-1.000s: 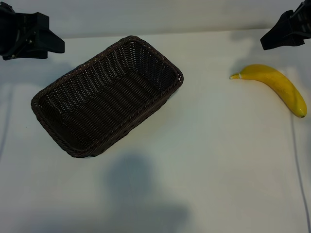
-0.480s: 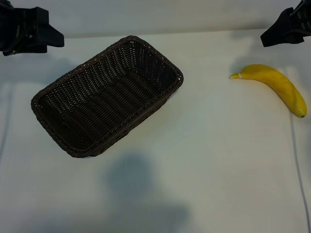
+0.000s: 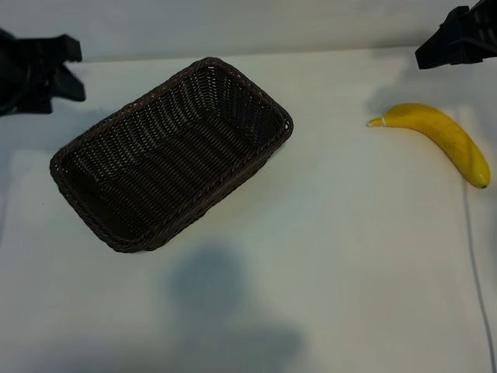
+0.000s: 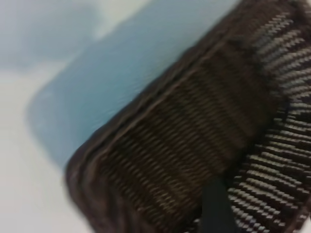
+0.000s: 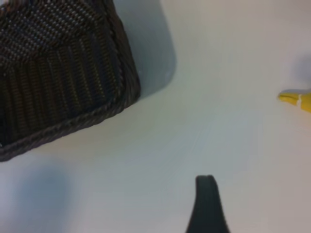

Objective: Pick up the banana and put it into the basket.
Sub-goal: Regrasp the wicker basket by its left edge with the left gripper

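The dark brown woven basket [image 3: 171, 159] lies slantwise at the table's centre-left and holds nothing. The yellow banana [image 3: 443, 136] lies far to its right, near the table's right edge, with its pale stem tip towards the basket. My left gripper [image 3: 74, 71] hovers open beyond the basket's far left side. Its wrist view shows the basket's wall [image 4: 194, 131] close by and one dark finger [image 4: 216, 208]. My right gripper [image 3: 435, 51] hangs open at the far right, beyond the banana and apart from it. Its wrist view shows one finger [image 5: 208, 204], a basket corner [image 5: 58, 82] and the banana's stem tip [image 5: 297, 99].
The white table [image 3: 334, 256] spreads between basket and banana and towards the near edge. A thin cable [image 3: 475, 264] runs along the right edge, just below the banana. A soft shadow [image 3: 210, 287] lies on the table in front of the basket.
The left gripper has drawn back to the left and a little lower. The right gripper has stayed almost still. Banana and basket have not moved.
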